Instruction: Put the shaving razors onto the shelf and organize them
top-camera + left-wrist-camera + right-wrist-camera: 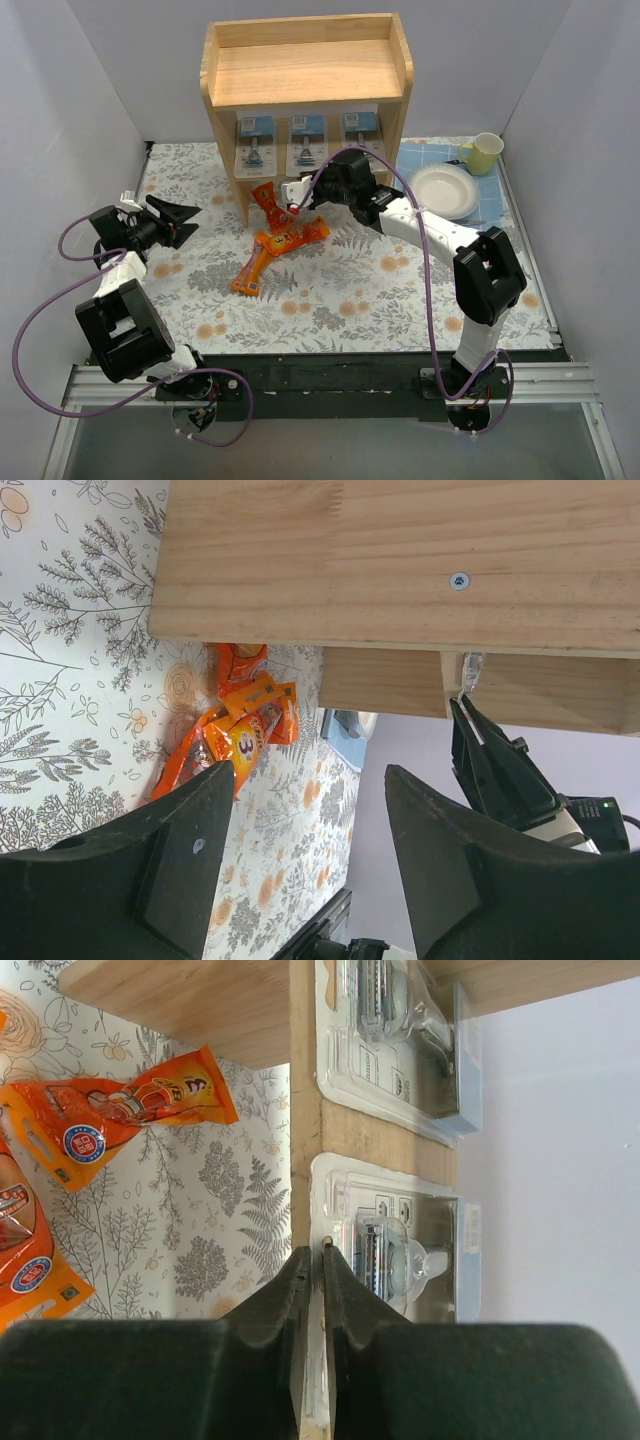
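Top view, three shaving razors (307,143) side by side on the shelf (305,75) lower tier, long axes upright, blue cards uppermost, faces toward the arms, right claw (296,192) at the tier's front edge, left wrist view, left claw (310,775) spread wide and empty, right wrist view, right claw (320,1255) a sliver apart at one razor's bottom edge, grip cannot be told.

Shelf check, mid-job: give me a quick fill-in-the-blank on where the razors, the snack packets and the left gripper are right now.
The lower tier of the shelf holds ___ razor packs, standing side by side.
The orange snack packets lie on the ___ in front of the shelf.
The left gripper is ___, with nothing between its jaws.
Missing words: three; table; open.
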`<move>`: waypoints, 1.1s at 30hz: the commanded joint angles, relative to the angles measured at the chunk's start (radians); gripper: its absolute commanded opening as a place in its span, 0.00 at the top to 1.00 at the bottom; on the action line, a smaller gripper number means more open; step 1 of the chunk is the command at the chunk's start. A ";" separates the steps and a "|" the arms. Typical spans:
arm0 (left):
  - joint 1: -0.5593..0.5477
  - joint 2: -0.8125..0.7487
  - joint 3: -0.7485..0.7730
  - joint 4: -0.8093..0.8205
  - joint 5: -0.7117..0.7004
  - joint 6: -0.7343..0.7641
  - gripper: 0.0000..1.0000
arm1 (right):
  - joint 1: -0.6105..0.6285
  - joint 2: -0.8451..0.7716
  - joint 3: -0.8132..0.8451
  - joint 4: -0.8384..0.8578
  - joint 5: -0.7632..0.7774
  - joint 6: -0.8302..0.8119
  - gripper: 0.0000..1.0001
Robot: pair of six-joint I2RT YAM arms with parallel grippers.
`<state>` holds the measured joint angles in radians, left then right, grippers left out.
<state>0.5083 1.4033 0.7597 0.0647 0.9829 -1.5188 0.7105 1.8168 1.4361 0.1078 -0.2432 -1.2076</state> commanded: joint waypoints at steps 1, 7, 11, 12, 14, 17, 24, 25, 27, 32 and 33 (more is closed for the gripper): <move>-0.002 -0.020 -0.002 0.017 0.000 0.002 0.40 | -0.008 -0.016 -0.023 0.079 0.074 0.046 0.82; -0.002 -0.039 -0.011 0.023 0.000 -0.003 0.40 | -0.008 -0.063 -0.074 0.118 0.093 0.062 0.62; -0.002 -0.056 -0.011 0.021 0.005 0.000 0.40 | -0.009 -0.132 -0.100 0.133 0.078 0.103 0.53; -0.002 -0.059 -0.014 0.021 0.002 -0.001 0.40 | -0.008 -0.146 -0.108 0.135 0.067 0.112 0.52; -0.002 -0.072 -0.025 0.021 -0.001 -0.001 0.40 | -0.008 -0.180 -0.114 0.121 0.032 0.143 0.50; -0.002 -0.090 -0.048 0.029 -0.006 -0.006 0.40 | -0.009 -0.206 -0.095 0.104 0.002 0.230 0.49; -0.002 -0.130 -0.068 0.018 -0.010 -0.003 0.40 | -0.069 -0.090 0.177 -0.240 -0.167 0.470 0.99; -0.002 -0.135 -0.068 0.014 -0.009 0.002 0.40 | -0.088 -0.026 0.228 -0.308 -0.195 0.515 0.99; -0.002 -0.144 -0.068 -0.002 -0.013 0.008 0.40 | -0.103 0.042 0.400 -0.414 -0.246 0.557 0.99; 0.001 -0.164 -0.080 -0.017 -0.018 0.022 0.40 | -0.128 0.154 0.537 -0.617 -0.311 0.536 0.99; 0.002 -0.168 -0.082 -0.020 -0.020 0.023 0.40 | -0.128 0.157 0.549 -0.638 -0.336 0.517 0.99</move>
<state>0.5083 1.2861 0.6956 0.0624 0.9745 -1.5204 0.5884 1.9430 1.9266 -0.3008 -0.4675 -0.7025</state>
